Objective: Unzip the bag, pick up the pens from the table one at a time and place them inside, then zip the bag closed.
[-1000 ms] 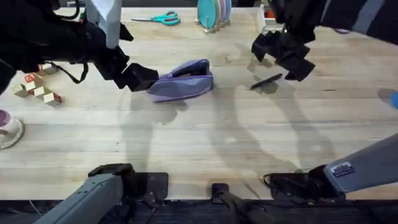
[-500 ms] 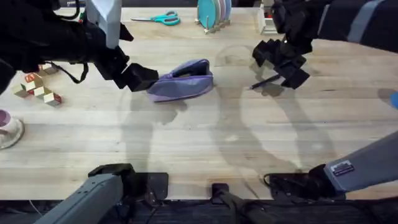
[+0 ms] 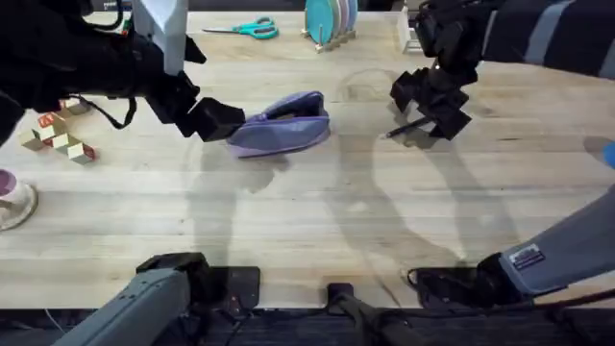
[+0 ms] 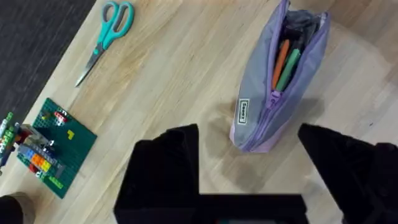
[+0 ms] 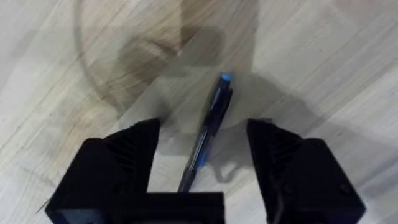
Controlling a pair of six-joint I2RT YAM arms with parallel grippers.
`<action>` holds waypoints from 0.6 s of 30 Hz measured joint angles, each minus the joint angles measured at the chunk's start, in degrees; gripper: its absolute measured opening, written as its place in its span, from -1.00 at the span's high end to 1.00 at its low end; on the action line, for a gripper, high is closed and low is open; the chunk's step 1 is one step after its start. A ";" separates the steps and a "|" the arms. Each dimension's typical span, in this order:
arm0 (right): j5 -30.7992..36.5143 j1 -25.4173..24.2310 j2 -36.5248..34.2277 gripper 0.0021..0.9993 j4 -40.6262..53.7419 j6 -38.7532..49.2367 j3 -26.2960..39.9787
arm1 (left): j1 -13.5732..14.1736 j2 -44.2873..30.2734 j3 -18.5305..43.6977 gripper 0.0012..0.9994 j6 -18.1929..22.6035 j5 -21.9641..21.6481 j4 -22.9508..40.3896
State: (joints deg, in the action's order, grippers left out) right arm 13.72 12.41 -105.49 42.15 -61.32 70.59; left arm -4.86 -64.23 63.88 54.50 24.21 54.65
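Observation:
The lavender bag (image 3: 283,123) lies on the table (image 3: 307,211), its zipper open; the left wrist view shows an orange and a green pen inside the bag (image 4: 273,87). My left gripper (image 3: 217,120) stands open at the bag's left end, and that end sits below and ahead of its fingers (image 4: 165,171). A thin dark pen (image 3: 408,127) with a blue tip lies to the right of the bag. My right gripper (image 3: 430,108) hovers open just above it. In the right wrist view the pen (image 5: 210,127) runs between the two spread fingers (image 5: 124,162).
Teal scissors (image 3: 245,29) and a plate rack (image 3: 329,21) sit at the far edge. Wooden blocks (image 3: 62,135) and a cup (image 3: 12,200) are at the left. A green brick plate (image 4: 53,146) lies near the table's edge.
My right gripper has shifted left and lowered over the pen, now straddling it. The left gripper and the bag have not moved.

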 joint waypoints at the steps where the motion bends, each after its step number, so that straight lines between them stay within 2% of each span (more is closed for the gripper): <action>1: -0.01 -0.02 0.00 -0.61 0.03 -0.02 0.02 | 0.00 0.00 0.00 -0.99 0.00 0.00 0.00; 3: -0.05 -0.07 -0.02 -0.48 0.06 -0.02 0.03 | 0.00 0.00 0.00 -0.99 0.00 0.00 0.00; 7: -0.13 -0.05 -0.02 -0.03 0.02 -0.17 0.04 | 0.00 0.00 0.00 -0.99 0.00 0.00 0.00; 13: 0.15 0.04 0.00 0.89 0.57 -0.33 0.17 | 0.00 0.00 0.00 -0.99 0.02 0.00 0.00; 18: 0.35 0.04 0.00 0.91 0.61 -0.14 0.24 | 0.00 0.00 0.00 -0.99 0.02 0.00 -0.01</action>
State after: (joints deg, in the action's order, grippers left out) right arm 14.06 12.45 -105.49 42.76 -61.46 70.83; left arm -4.86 -64.23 63.88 54.52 24.21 54.64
